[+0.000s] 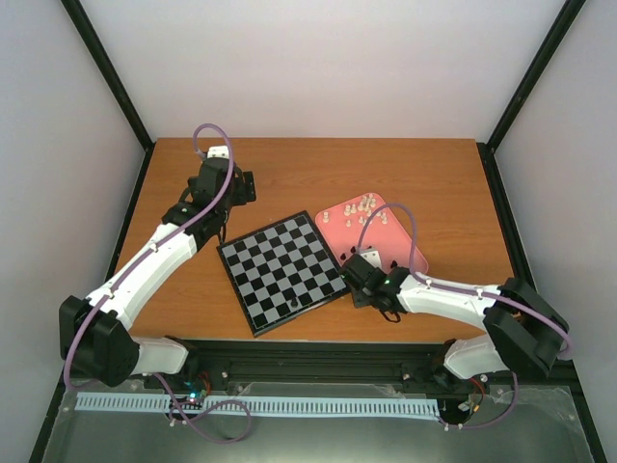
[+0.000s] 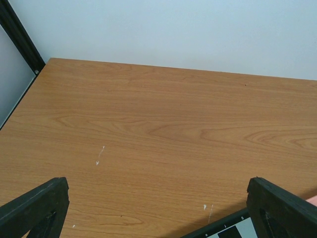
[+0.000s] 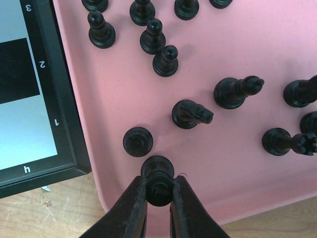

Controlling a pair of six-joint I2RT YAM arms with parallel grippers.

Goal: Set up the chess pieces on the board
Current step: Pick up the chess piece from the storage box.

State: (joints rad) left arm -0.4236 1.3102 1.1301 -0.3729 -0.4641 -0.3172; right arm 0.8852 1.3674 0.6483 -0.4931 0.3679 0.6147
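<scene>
The black piece [image 3: 157, 173] is a small turned figure, which kind I cannot tell, standing on the pink tray [image 3: 247, 163] close to the tray's near rim. The right fingers [image 3: 130, 208] are clamped on it, one from each side. It looks light, hard and smooth, so it will probably slip or twist if pinched off-centre. The narrow part above the round foot seems the safest hold, with a lift straight up. Just beyond the fingertips and a little left stands a second dark figure [image 3: 137, 141], near enough to be knocked. Further out and to the right is a knight [image 3: 190, 113]. The board [image 3: 25, 134] lies left of these fingers, its corner just beside the tray. The left fingers [image 2: 34, 208] stand wide apart over bare table [image 2: 158, 129], holding nothing
</scene>
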